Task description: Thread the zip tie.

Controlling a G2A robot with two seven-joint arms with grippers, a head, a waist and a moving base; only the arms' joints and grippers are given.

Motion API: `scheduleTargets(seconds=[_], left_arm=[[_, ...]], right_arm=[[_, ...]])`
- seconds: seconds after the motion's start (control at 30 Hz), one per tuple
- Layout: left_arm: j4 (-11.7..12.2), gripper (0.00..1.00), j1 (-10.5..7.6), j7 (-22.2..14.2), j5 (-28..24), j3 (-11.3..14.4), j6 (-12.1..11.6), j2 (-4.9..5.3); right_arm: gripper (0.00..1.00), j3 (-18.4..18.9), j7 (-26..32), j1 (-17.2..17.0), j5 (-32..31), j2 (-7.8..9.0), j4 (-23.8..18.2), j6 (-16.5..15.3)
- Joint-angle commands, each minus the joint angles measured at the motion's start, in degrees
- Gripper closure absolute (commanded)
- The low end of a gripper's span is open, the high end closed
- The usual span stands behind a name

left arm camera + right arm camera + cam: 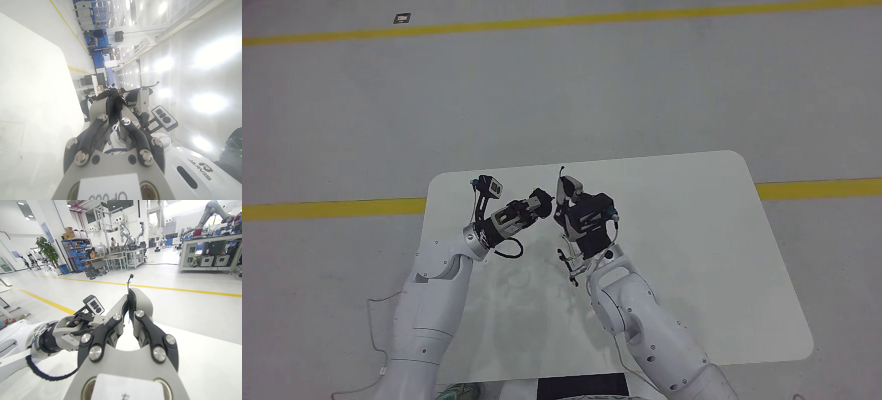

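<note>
On your left, over the far part of the one white table [702, 270], the left gripper [539, 199] points across toward its partner. Its two fingers [98, 106] are drawn together with the black pads meeting. You cannot tell from these views whether anything is pinched between them. Just beside it, tips near but apart, stands the right gripper [564, 190], its fingers aimed up and away from the robot. Its jaws are clamped narrow on the zip tie [130, 281], a thin black strap running upright between the ribbed pads. The head end of the strap pokes out beyond the fingertips. The other end hangs loose in the gap toward the palm, touching nothing you can make out. So the tie is off the table, held in the air by the right gripper, close to the left one's tips. By count you have one zip tie, two grippers and one table. One yellow floor line runs past the table's far side; another passes under the table.
</note>
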Motion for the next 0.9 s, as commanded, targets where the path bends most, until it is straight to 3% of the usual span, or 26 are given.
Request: scheduleTargets(seconds=[0.0,0.33,0.57,0.87], left_arm=[[0.00,1.00,0.00,0.00,0.00,0.00,0.00,0.00],[0.00,1.00,0.00,0.00,0.00,0.00,0.00,0.00],[-1.29,1.00,0.43,3.10,-0.27,-0.31,0.00,0.28],[-0.47,1.00,-0.24,-2.04,-0.76,-1.93,0.00,-0.03]], right_arm=[[1.00,0.06,0.36,-0.19,0.49,0.01,-0.24,-0.33],[1.00,0.21,0.58,-0.36,0.56,0.07,-0.56,-0.71],[1.00,1.09,0.31,-1.15,4.72,0.01,-2.08,-1.21],[1.00,1.13,0.57,-1.64,8.57,-0.04,-3.46,-3.06]])
